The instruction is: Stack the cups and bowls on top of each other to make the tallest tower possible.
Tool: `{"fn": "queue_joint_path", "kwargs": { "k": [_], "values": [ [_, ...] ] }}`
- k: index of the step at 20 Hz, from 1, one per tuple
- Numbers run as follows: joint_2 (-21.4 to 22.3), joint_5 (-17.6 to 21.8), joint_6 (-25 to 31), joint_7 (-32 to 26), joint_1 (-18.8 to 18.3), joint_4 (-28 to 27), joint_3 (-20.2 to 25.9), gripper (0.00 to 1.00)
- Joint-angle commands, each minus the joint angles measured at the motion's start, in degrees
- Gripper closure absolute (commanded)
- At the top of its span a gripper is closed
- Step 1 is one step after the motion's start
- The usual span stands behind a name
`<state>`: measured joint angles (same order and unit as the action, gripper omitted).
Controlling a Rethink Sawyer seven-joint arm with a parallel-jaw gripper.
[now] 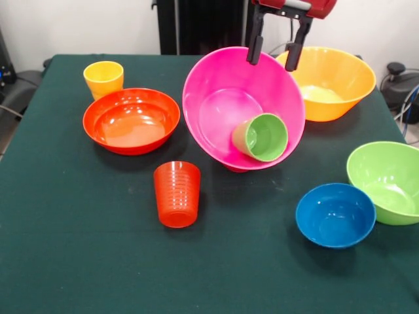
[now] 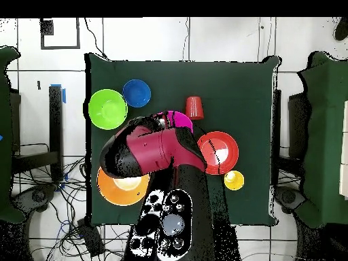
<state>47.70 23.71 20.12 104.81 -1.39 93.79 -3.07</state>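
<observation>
The large pink bowl (image 1: 219, 108) stands steeply tilted, its mouth facing the front of the table, with the light green cup (image 1: 262, 137) lying on its side inside it. My gripper (image 1: 273, 55) hangs at the pink bowl's upper far rim, open, fingers spread with nothing between them. The large yellow-orange bowl (image 1: 330, 82) sits just behind to the right. The red-orange bowl (image 1: 131, 121), yellow cup (image 1: 103, 78) and ribbed orange-red cup (image 1: 177, 194) stand to the left, the blue bowl (image 1: 335, 214) and lime green bowl (image 1: 389, 180) to the right. From overhead the arm covers most of the pink bowl (image 2: 178, 120).
In the overhead view the lime green bowl (image 2: 107, 109) and blue bowl (image 2: 136, 93) lie near one table corner, and the yellow-orange bowl (image 2: 122, 187) sits at the edge by the robot's base. The dark green table (image 1: 78, 261) ends close behind the yellow cup.
</observation>
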Motion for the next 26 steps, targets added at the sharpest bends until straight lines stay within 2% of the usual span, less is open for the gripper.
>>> {"fn": "queue_joint_path", "kwargs": {
  "k": [1, 3, 5, 14, 21, 26],
  "values": [
    [-2.0, -1.7, 7.1, 0.6, -0.6, 0.8, 6.1, 0.00],
    [-1.7, -2.3, 7.3, 1.2, -0.2, 1.2, 6.0, 0.00],
    [-1.2, -3.1, 4.9, 2.9, -0.2, 2.0, 6.3, 0.00],
    [0.5, -6.3, -0.6, 1.0, -5.2, 4.4, 13.9, 0.00],
    [1.1, -6.1, -1.3, 1.9, -5.9, 4.6, 15.1, 0.00],
    [1.0, -7.4, -1.3, 0.5, -9.3, 5.9, 19.8, 0.00]
  ]
}}
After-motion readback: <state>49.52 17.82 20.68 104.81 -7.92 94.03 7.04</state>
